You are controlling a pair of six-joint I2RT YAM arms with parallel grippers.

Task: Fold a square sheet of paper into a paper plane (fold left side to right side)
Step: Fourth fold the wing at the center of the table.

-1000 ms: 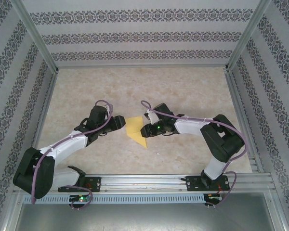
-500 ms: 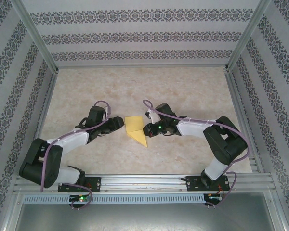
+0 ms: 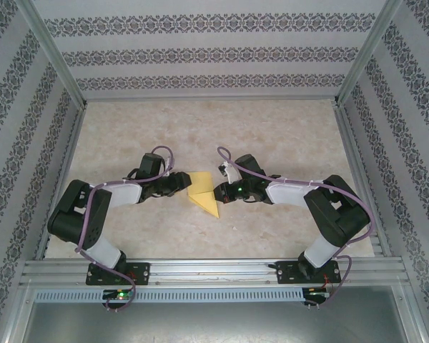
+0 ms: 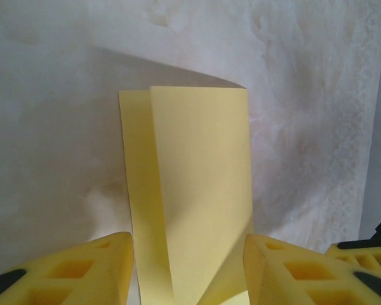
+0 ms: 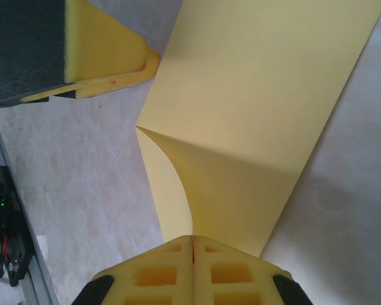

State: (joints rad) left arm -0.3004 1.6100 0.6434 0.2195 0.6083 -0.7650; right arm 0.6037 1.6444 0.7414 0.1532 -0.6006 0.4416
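Observation:
The square sheet of paper lies folded in the middle of the table, yellow, with a point toward the near edge. In the left wrist view the paper runs up between my left gripper fingers, which stand apart on either side of its near end. My left gripper sits at the sheet's left edge. My right gripper is at the right edge. In the right wrist view my right gripper is shut on the paper, pinching a raised flap, with a left fingertip at the far side.
The marbled tabletop is boxed in by patterned walls and metal frame posts. A metal rail carrying both arm bases runs along the near edge. Bare table lies behind the sheet and to both sides.
My left gripper has slid right until its fingers straddle the sheet's left edge, its elbow folding back. My right gripper has shut on the right edge.

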